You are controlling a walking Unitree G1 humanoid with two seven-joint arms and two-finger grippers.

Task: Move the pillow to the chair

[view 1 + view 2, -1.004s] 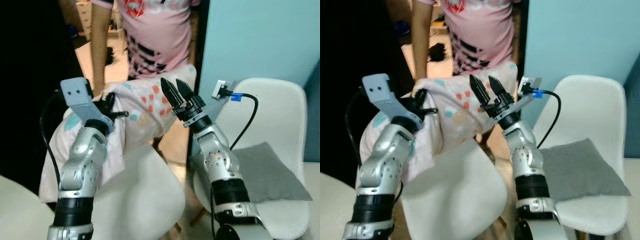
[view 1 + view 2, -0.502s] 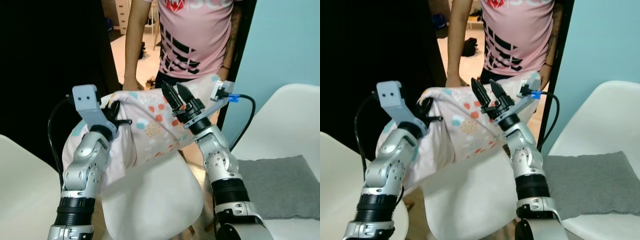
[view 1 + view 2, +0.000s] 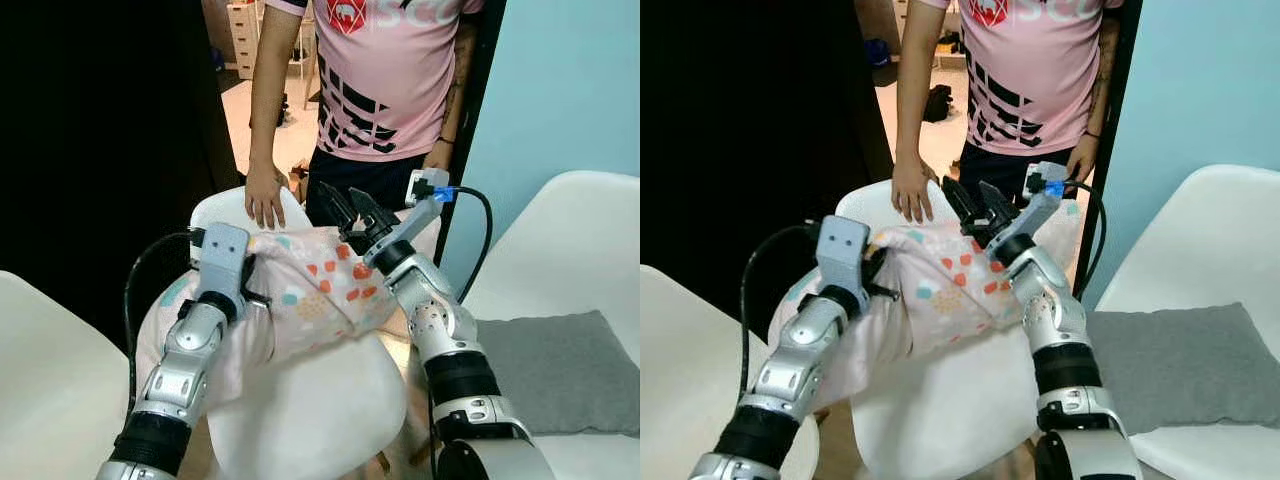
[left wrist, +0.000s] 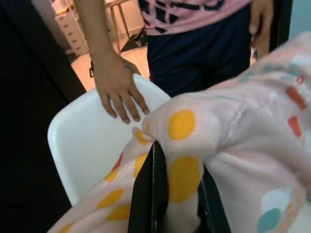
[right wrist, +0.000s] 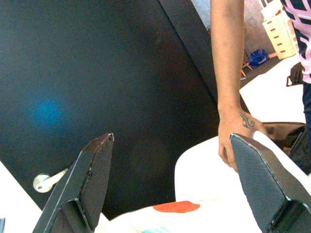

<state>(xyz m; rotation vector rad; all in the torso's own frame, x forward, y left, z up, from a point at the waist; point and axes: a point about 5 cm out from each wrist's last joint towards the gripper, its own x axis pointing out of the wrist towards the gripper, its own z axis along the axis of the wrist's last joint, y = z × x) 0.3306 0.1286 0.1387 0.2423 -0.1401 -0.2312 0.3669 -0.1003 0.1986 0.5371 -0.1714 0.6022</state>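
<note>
- Two of my grippers are up: the left gripper pinches the spotted pillow.
- My right gripper, fingers spread, hovers above the pillow.
- One person's hand rests on the white chair.

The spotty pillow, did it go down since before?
Yes. The spotty pillow has sunk toward the white chair; it now lies against the seat, with the left gripper shut on its corner.

Person in pink shirt upper centre; grey cushion lower right; light-blue wall upper right.
</note>
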